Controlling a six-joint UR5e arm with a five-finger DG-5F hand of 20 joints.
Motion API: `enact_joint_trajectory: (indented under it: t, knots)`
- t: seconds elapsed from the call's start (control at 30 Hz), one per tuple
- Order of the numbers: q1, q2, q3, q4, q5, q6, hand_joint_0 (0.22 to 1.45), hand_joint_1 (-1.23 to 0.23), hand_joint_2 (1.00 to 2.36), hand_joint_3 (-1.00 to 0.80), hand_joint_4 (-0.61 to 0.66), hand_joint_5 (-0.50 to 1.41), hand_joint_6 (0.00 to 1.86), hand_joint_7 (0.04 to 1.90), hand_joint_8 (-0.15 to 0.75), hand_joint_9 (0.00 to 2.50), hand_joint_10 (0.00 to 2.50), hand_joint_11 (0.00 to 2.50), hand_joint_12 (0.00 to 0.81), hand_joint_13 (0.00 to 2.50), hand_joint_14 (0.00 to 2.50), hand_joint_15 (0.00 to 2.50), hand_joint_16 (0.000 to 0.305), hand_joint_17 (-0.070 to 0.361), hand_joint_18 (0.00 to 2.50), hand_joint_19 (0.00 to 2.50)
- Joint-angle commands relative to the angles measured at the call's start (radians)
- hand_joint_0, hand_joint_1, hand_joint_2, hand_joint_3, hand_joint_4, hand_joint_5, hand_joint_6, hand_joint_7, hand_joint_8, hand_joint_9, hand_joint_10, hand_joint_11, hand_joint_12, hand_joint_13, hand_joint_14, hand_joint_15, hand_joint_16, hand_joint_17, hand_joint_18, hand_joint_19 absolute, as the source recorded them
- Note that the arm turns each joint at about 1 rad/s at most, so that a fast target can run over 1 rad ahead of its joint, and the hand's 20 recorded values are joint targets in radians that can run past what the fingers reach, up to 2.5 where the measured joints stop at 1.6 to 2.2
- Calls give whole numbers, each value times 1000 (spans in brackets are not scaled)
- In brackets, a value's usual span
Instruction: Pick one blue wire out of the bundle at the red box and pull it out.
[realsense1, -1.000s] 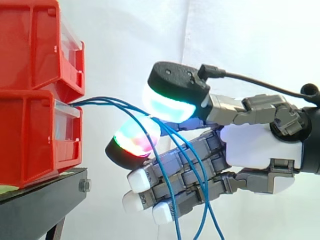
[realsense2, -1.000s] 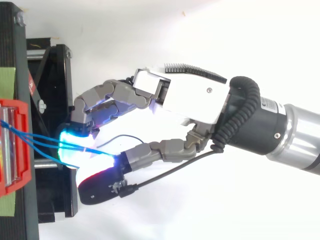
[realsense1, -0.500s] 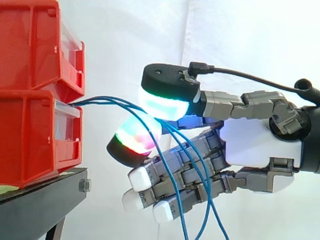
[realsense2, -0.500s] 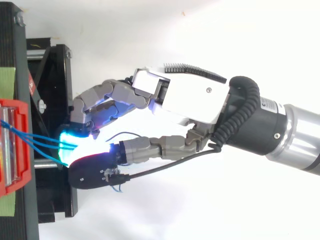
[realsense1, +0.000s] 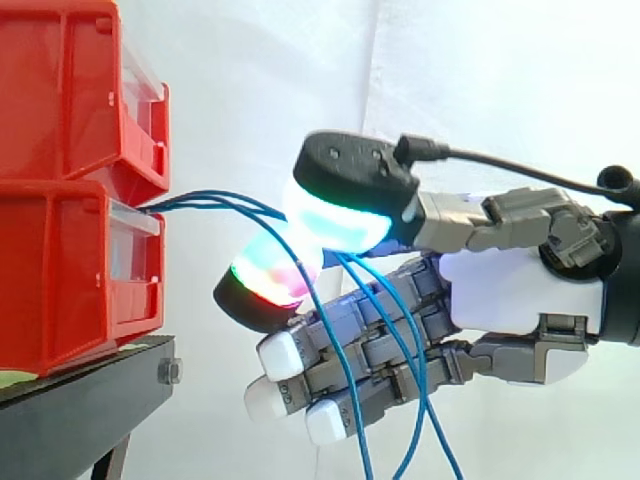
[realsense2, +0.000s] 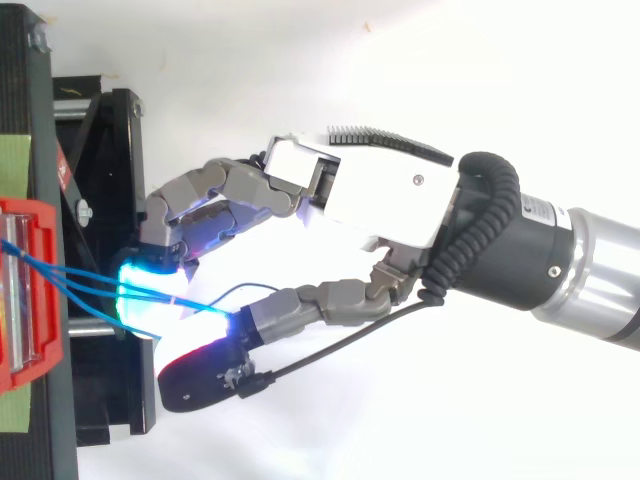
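Three thin blue wires (realsense1: 215, 203) leave the front of the lower red box (realsense1: 60, 280) and sag down to the right across my hand (realsense1: 510, 290). They run between the black-backed thumb pad (realsense1: 345, 185), glowing green and cyan, above and a red-and-green glowing fingertip (realsense1: 268, 285) below. In the top view the wires (realsense2: 80, 280) reach the cyan-lit fingertip (realsense2: 150, 290), and the thumb (realsense2: 200, 375) stands apart from it with a gap. The other fingers stretch out, relaxed, under the wires. My hand is open, and no wire is pinched.
A second red box (realsense1: 60, 90) is stacked on the lower one. Both rest on a black stand (realsense1: 80, 400) at the left. A white curtain (realsense1: 500, 80) hangs behind. The arm (realsense2: 560, 265) comes in from the right.
Half a second ago the thumb had swung in close to the lit fingertip. It has since moved back out, widening the gap. The wires still hang from the box.
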Motion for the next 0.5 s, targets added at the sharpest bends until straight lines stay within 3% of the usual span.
enact_joint_trajectory:
  t: [0.0,0.17,0.3,0.47]
  knots:
    - [0,0,0,0,0,0,521,-541,1000,-500,242,-186,931,930,390,875,13,609,462,706,12,339,63,141,735,450]
    - [0,-1,0,-1,0,0,574,-407,1006,-426,228,-173,918,1003,390,907,13,608,450,703,12,344,60,135,692,487]
    - [0,0,0,0,0,0,576,-552,1016,-264,231,-175,922,1014,392,902,16,620,451,716,12,355,59,134,710,477]
    - [0,-1,0,0,0,0,586,-657,1019,-184,206,-179,935,997,388,894,16,622,448,734,13,362,59,133,734,467]
